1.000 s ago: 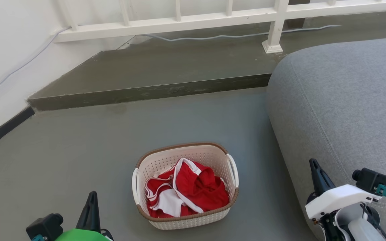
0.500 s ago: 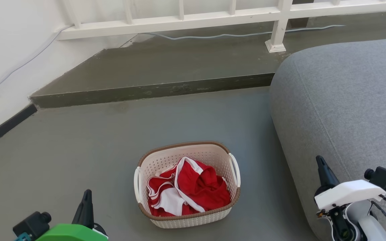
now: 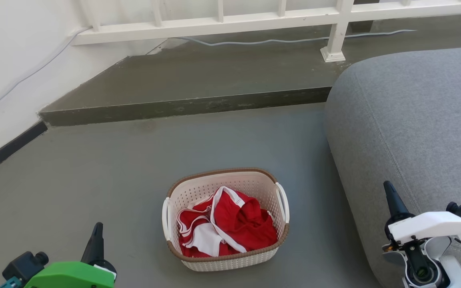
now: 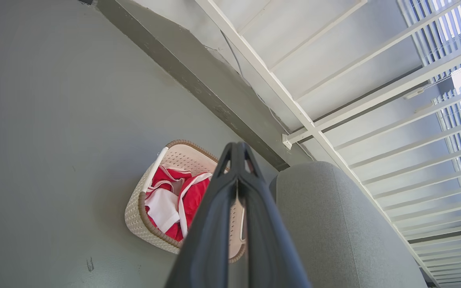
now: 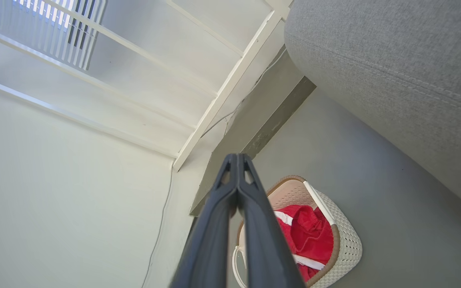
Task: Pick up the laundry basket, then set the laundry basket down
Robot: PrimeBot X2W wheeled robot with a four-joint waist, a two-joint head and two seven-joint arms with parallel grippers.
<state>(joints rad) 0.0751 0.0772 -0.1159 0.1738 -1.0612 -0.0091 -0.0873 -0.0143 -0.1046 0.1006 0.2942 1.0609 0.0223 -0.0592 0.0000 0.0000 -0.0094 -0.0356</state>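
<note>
While the laundry basket, holding red clothes, stands on the floor just left of the grey sofa, the right gripper hangs over the sofa's near edge. The left gripper hangs well left of the sofa, beyond the basket. Both have fingers pressed together, gripping nothing.

Ahead of you, near centre: one laundry basket, upright on the grey floor, holding crumpled red and white clothes.
Right: a grey upholstered seat, near the basket but apart from it.
Far: a low dark step with a white railing on it and a pale cable trailing behind the rail.
Left: a white wall.
Near left: your left gripper, green-bodied, fingers together as one dark spike, well apart from the basket.
Near right: your right gripper, white-bodied, fingers likewise, against the seat's edge.
</note>
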